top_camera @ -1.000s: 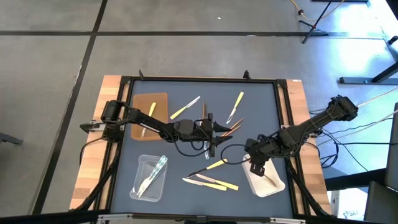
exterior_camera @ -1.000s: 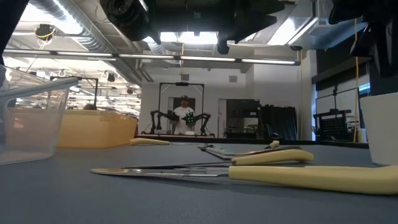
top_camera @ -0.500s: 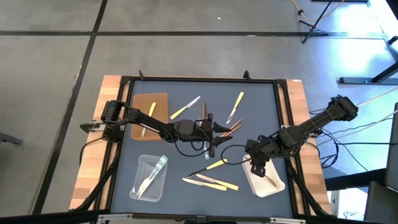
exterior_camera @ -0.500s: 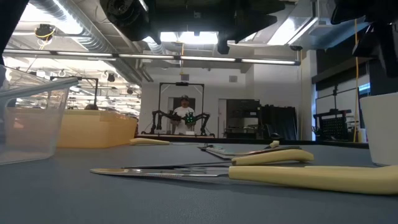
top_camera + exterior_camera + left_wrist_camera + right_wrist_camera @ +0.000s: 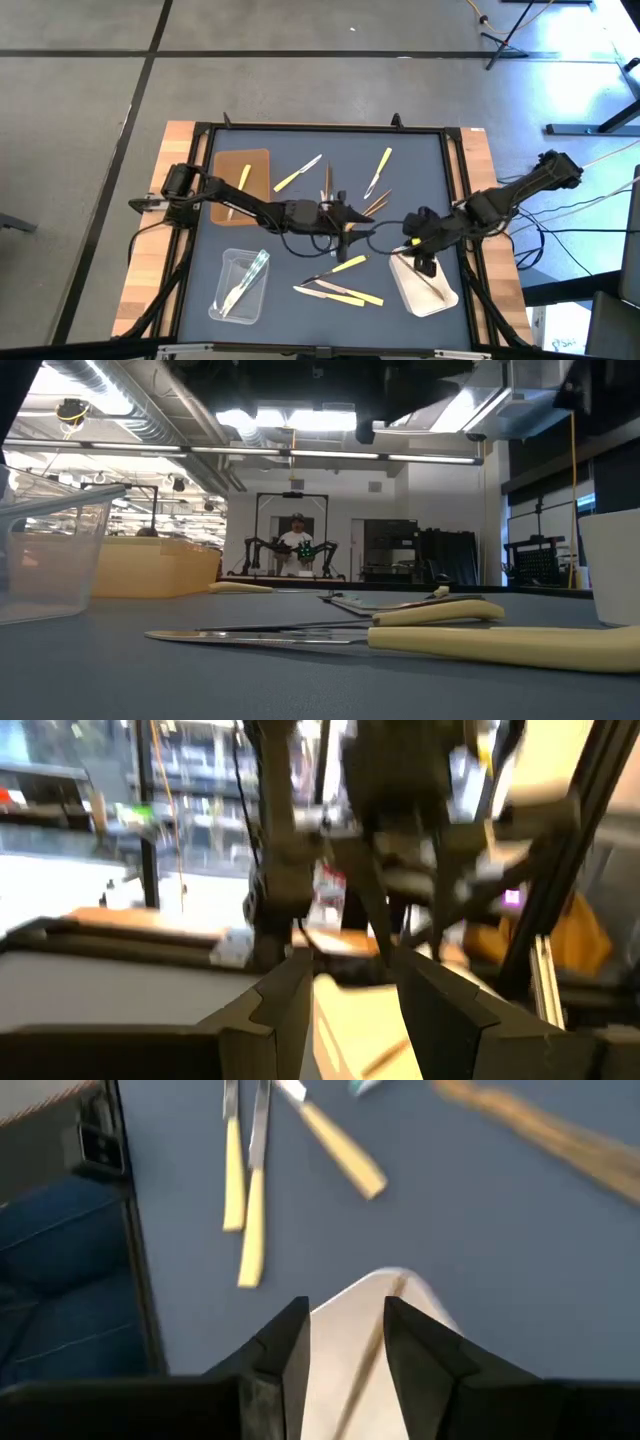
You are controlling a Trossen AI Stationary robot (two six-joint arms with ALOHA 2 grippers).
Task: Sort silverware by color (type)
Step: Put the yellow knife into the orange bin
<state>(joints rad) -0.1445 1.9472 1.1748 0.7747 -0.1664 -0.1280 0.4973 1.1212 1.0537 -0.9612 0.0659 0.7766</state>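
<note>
The silverware lies scattered on the dark mat: yellow-handled pieces [image 5: 298, 173] [image 5: 378, 172] [image 5: 347, 265] [image 5: 340, 293] and tan wooden ones [image 5: 375, 207]. One wooden piece [image 5: 368, 1352] lies in the white tray [image 5: 425, 290]. My right gripper [image 5: 415, 245] hangs open above that tray's far left corner, slanting down, with nothing between its fingers [image 5: 285, 1350]. At mid-table my left gripper [image 5: 362, 214] stands level above the mat and points at the right arm. It is open and holds nothing [image 5: 350, 1010].
A brown tray [image 5: 232, 165] at the far left holds one yellow piece. A clear tray [image 5: 225, 300] at the near left holds teal-and-white-handled pieces. A black frame [image 5: 320, 128] borders the mat. In the low view, yellow knives [image 5: 480, 645] lie close in front.
My right gripper has risen from just over the white tray and drawn toward the table's far side, staying open. The wooden piece stays lying in the tray.
</note>
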